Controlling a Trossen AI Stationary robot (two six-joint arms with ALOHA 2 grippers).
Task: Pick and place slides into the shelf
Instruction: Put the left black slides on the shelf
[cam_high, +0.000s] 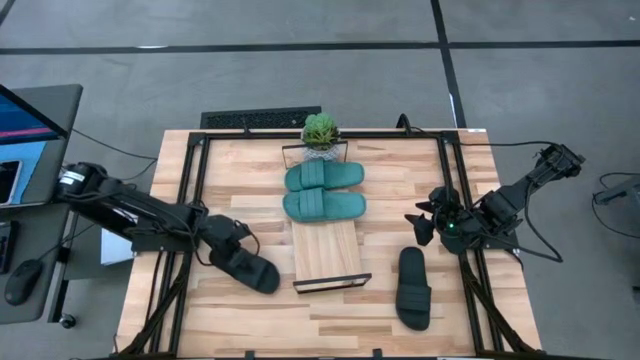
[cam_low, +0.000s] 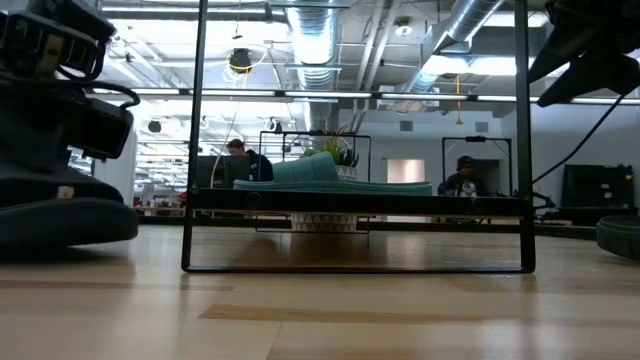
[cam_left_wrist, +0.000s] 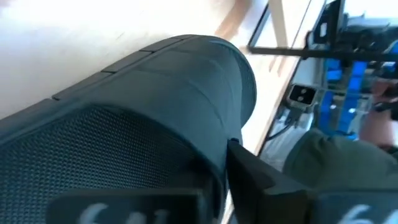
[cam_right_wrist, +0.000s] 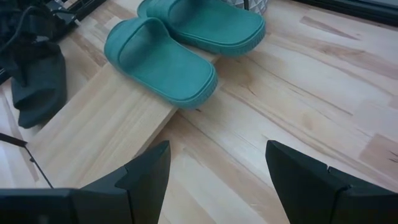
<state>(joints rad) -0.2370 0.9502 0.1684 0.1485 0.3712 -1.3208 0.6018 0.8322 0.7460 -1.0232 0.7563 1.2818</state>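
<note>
Two teal slides (cam_high: 323, 177) (cam_high: 323, 206) lie side by side, soles down, on the far half of the shelf (cam_high: 326, 252), a light plank with black wire ends. A dark slide (cam_high: 256, 273) hangs sole-down just above the table left of the shelf, and my left gripper (cam_high: 229, 249) is shut on it. In the low view this slide (cam_low: 60, 215) hangs under the gripper. Another dark slide (cam_high: 413, 289) lies on the table right of the shelf. My right gripper (cam_high: 423, 226) hangs open above bare wood, pointing at the near teal slide (cam_right_wrist: 161, 59). My left gripper holds the dark slide at the side edge of its wide strap (cam_left_wrist: 214, 152), where the strap meets the sole. One finger (cam_left_wrist: 255, 174) is outside the slide; the other is over the textured footbed (cam_left_wrist: 93, 143). The fingers slant down from the table's left. The sole is off the table.
A potted plant (cam_high: 320, 130) stands at the shelf's far end. Black frame rails (cam_high: 190, 200) (cam_high: 462, 190) run along the table's left and right sides. A keyboard (cam_high: 260, 118) lies past the far edge. People sit in the room behind (cam_low: 240, 160).
</note>
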